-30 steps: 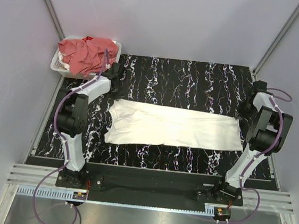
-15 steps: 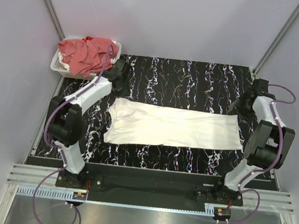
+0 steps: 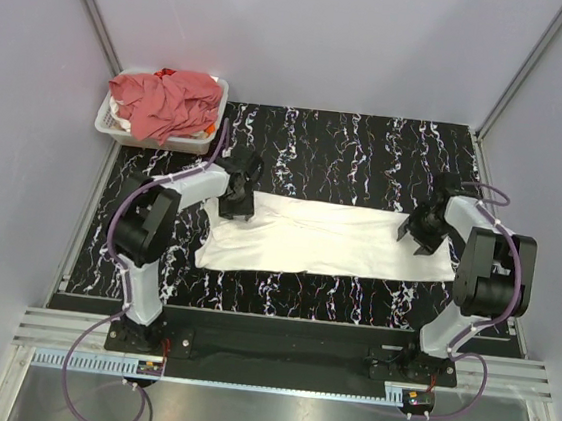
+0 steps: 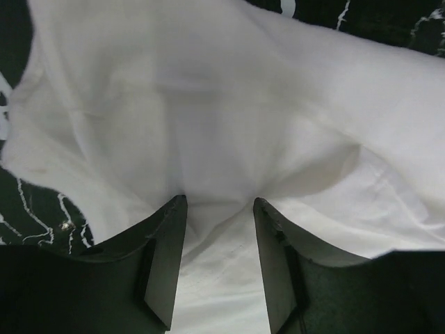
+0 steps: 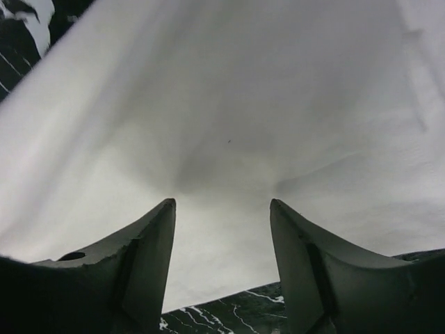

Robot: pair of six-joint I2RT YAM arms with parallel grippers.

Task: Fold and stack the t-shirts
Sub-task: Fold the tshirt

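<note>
Both your left gripper [image 3: 236,204] and right gripper [image 3: 420,232] rest open-fingered on the white shirt [image 3: 328,238], flat near the basket [image 3: 104,124] of red shirts [image 3: 167,103]. You're starting a fold: next, pinch and lift.

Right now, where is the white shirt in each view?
Top: white shirt spread flat mid-table.
Left wrist: shirt fills most of the frame.
Right wrist: shirt does the same.
Shared landmark: black marbled table, at both wrist views' left edges.
</note>
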